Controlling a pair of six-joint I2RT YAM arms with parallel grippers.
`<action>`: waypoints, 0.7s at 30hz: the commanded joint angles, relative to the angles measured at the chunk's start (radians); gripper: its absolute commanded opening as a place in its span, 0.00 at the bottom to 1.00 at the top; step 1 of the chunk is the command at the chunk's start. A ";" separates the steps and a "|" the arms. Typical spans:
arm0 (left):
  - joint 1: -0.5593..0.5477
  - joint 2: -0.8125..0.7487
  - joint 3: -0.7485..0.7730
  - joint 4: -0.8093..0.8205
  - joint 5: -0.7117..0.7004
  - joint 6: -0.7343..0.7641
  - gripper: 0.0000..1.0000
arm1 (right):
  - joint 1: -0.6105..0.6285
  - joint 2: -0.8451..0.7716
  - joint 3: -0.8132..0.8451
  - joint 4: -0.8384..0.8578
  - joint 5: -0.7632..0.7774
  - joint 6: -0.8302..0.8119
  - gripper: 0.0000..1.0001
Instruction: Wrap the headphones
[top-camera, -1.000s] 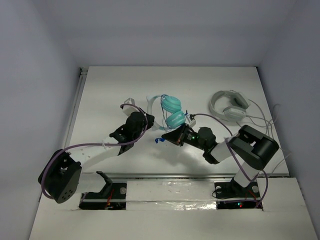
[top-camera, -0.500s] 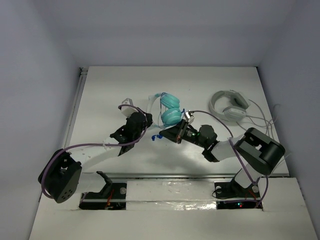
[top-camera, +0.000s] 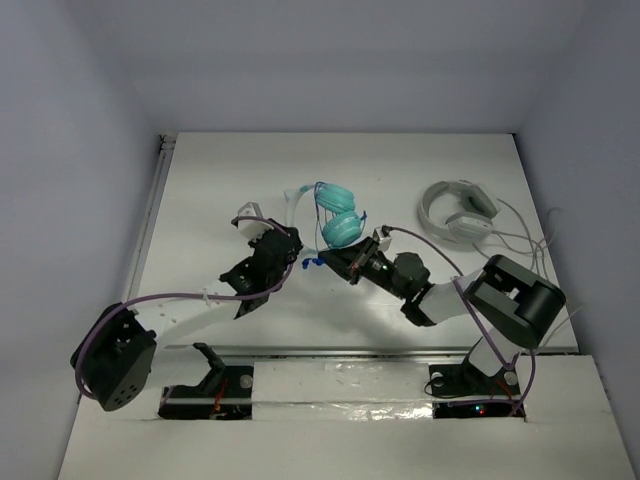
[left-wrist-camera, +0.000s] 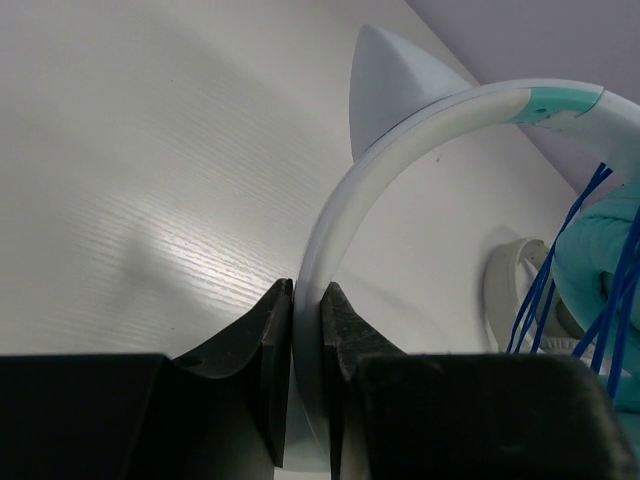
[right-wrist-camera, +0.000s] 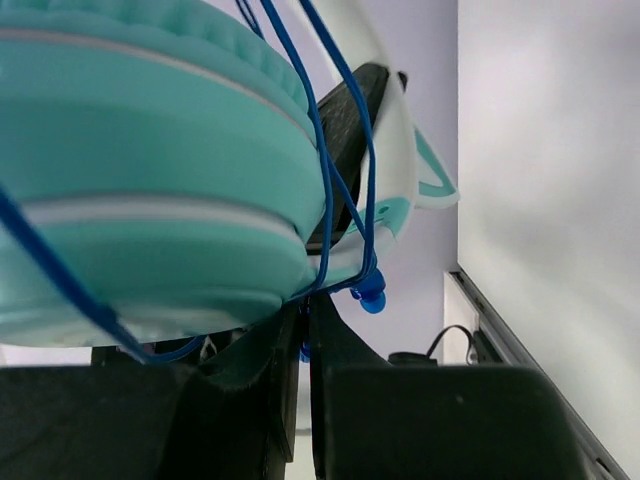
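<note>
Both arms reach inward: left hand (left-wrist-camera: 306, 298) clamps the headphones' (top-camera: 342, 228) headband (left-wrist-camera: 338, 195), right hand (right-wrist-camera: 303, 322) pinches their cord (right-wrist-camera: 324, 180).

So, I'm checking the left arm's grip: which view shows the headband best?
Left wrist: the headband arcs up large, clamped in the left gripper. Top external shows only a pale sliver; right wrist, a white strip behind the teal ear cup.
</note>
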 joint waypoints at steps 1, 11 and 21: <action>-0.040 -0.035 -0.008 0.032 -0.041 -0.017 0.00 | -0.002 0.038 0.022 0.518 0.165 0.098 0.00; -0.129 0.031 -0.002 0.013 -0.117 -0.037 0.00 | -0.002 0.153 0.094 0.519 0.261 0.275 0.00; -0.129 0.048 0.013 -0.010 -0.104 -0.027 0.00 | -0.037 0.067 0.098 0.519 0.247 0.296 0.00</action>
